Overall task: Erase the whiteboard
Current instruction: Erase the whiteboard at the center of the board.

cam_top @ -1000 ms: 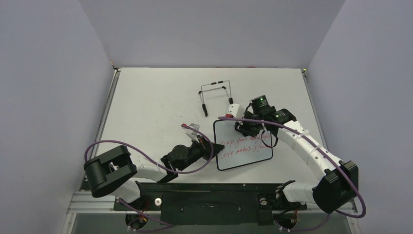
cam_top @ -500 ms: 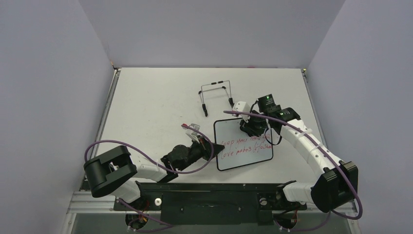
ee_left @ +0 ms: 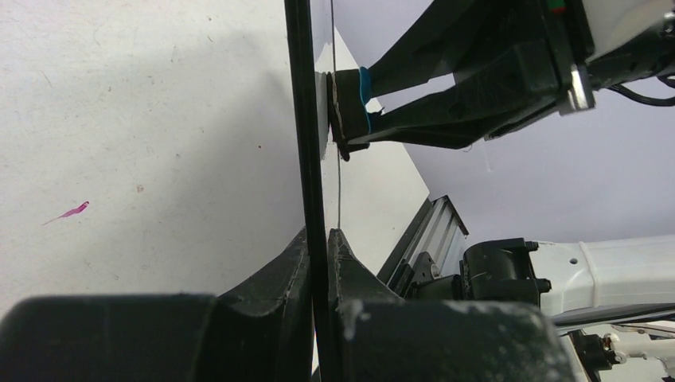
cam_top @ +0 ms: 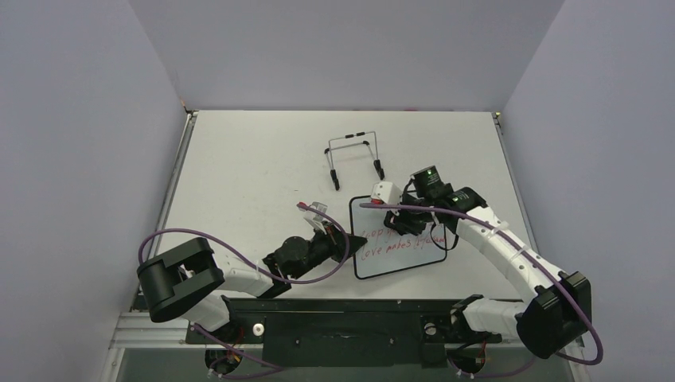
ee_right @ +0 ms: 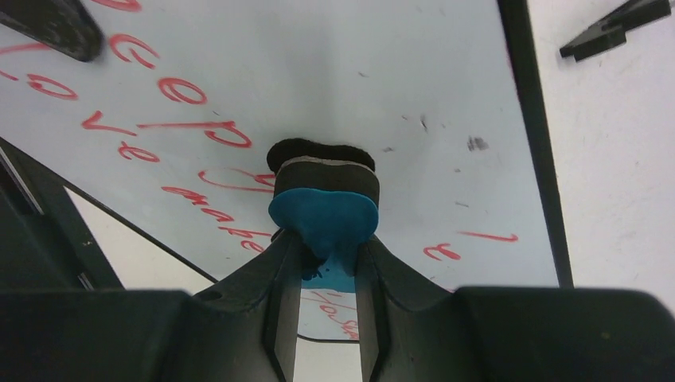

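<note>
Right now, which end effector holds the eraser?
The right end effector, pinching the blue eraser against the whiteboard; the left end effector clamps the board's edge.

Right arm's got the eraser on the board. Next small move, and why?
Probably drag the eraser, pressed flat in the right gripper, sideways over the red writing toward the left gripper. That gripper clamps the whiteboard edge, and the lines beside the pad are unerased while the area past it looks mostly clean.
</note>
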Robot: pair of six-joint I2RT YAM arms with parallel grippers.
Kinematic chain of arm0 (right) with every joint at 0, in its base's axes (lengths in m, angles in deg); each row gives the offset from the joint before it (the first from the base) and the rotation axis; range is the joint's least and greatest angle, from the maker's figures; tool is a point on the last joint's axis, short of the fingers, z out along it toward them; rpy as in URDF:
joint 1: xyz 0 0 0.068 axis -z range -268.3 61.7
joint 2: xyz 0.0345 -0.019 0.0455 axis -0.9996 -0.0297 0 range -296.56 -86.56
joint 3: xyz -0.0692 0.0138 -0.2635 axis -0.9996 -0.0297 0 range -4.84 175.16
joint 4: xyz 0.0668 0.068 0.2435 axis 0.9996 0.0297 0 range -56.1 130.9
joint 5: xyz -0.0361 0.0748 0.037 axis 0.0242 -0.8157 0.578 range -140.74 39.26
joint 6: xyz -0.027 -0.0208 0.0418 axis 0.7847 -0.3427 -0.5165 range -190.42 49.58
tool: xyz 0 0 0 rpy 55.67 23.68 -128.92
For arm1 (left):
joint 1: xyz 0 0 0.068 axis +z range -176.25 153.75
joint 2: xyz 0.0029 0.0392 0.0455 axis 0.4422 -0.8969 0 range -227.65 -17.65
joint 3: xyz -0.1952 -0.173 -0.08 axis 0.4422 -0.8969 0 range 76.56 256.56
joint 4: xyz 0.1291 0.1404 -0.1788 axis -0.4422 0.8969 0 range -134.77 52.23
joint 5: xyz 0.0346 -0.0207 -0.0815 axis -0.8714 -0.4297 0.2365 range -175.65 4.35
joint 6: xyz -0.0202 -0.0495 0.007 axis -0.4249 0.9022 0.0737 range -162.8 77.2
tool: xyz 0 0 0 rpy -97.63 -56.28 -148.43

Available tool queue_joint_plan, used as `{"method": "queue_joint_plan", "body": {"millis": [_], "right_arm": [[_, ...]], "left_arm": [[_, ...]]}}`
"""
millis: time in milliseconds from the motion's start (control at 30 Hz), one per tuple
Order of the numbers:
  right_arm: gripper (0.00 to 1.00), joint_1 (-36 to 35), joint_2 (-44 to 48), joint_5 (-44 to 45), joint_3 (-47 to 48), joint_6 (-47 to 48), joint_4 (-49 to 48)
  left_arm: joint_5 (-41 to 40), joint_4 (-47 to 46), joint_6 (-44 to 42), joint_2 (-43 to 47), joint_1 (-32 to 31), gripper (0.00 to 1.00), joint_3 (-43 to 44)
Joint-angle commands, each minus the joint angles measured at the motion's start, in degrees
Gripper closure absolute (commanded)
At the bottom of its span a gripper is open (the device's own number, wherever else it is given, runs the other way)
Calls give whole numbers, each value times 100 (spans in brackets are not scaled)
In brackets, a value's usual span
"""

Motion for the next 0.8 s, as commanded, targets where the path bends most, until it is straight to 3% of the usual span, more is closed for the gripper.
{"method": "queue_joint_plan", "body": {"millis": [0,267,500,633,767], "right_arm": [[100,558,-141,-48,123,-40,-103],[100,575,-605,137,927,-597,-494],[100,74,-280,-89,301,-133,-114],[100,343,-109,45,-206,24,-54],[100,758,-197,250,-65,-4,-175]], "left_arm": [[725,-681,-340,141,-166,100,166],[725,-697,-325,54,-174,100,200],[725,-694,-335,89,-168,100,183],[828,-729,-321,79,-165,100,183],[853,-721,-321,96,-167,100,175]]}}
